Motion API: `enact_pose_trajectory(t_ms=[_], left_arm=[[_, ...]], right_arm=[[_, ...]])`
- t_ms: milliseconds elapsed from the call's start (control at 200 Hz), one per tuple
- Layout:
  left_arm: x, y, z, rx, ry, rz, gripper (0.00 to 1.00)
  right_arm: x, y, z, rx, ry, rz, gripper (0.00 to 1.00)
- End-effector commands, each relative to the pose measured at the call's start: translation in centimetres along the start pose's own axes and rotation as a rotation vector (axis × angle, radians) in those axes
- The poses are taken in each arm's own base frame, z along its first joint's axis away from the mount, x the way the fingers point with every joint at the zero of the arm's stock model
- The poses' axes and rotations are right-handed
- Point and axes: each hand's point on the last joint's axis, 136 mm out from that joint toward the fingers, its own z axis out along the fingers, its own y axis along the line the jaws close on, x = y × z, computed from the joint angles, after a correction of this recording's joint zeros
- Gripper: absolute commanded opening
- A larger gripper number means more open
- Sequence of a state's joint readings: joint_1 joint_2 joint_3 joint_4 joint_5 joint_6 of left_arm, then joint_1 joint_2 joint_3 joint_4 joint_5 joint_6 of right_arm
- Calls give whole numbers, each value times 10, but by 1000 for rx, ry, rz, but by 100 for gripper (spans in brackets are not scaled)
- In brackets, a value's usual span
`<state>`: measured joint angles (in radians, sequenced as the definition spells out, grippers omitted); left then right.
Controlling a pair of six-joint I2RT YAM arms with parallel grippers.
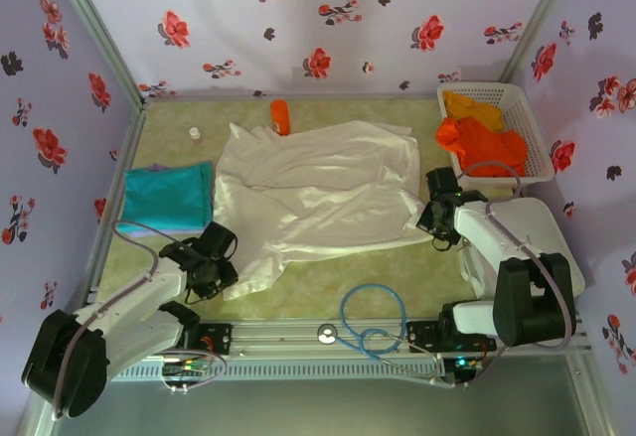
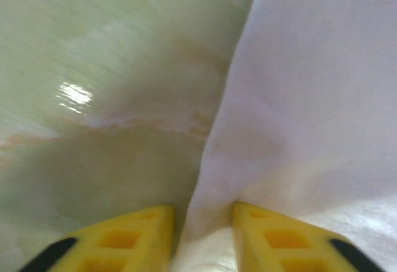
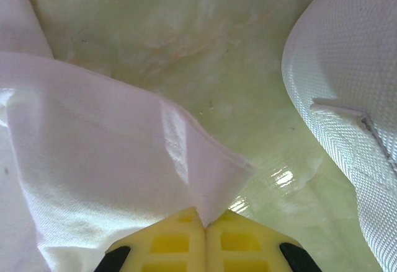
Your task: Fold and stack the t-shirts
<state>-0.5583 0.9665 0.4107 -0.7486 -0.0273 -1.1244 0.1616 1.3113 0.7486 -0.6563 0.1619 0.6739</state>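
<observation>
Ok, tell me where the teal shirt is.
In the top view the teal shirt lies folded flat on the left side of the table, right next to the white shirt spread across the middle.

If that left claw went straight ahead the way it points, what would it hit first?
Most likely the edge of the white t-shirt, right ahead of the left gripper; depth is unclear.

Your light is soft and even; the left wrist view blurs the white t-shirt point(image 2: 310, 98), with table point(image 2: 37, 179) glare at nine o'clock.
</observation>
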Motion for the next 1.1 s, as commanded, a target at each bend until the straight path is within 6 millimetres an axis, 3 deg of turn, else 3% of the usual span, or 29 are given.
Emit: enact_pose_trajectory(t_ms=[0,145,375,485,660,900,1095], left_arm=[[6,-11,9,61,26,10,21],[1,-20,-12,89,11,28,0],[1,-19,-72,130,-13,47,0],[-4,-24,-96,185,-53,47,0],[-13,-40,-103,238,-89,77,0],[-43,-64,-127,250,-191,160,0],[-58,-73,-140,250,-217,196,0]], right_arm=[[1,-8,1,39,-2,10,0],[-1,-10,-5,34,-11,6,0],[-17,-22,-49,-21,-190,42,0],[-18,-24,-57,-53,-235,65,0],[-19,-16,-56,-94,-235,63,0],[-42,-8,-75,-104,-289,61,0],[-48,0,-76,-127,-285,67,0]])
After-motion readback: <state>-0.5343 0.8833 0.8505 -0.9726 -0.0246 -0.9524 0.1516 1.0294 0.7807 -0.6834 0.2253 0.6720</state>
